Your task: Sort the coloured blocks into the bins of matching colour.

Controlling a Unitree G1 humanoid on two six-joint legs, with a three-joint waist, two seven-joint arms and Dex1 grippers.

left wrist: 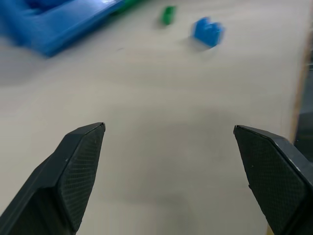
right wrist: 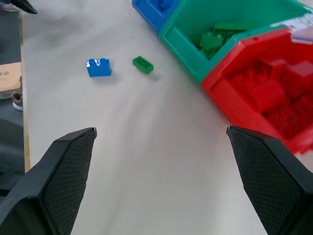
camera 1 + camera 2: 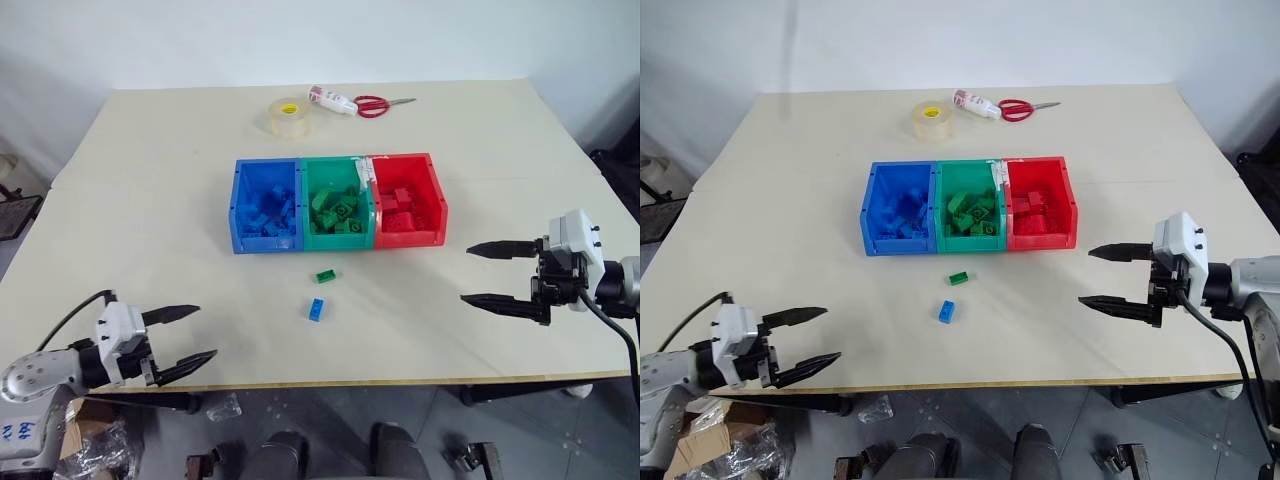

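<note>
Three joined bins stand mid-table: blue bin, green bin, red bin, each holding several blocks of its own colour. Two loose blocks lie on the table in front of them: a green block and, nearer the front edge, a blue block. My left gripper hangs open at the table's front left corner, empty. Over at the right side, level with the loose blocks, my right gripper is open and empty too. Both are well apart from the blocks.
At the far edge lie a roll of clear tape, a small white tube and red-handled scissors. The table's front edge runs just in front of the left gripper.
</note>
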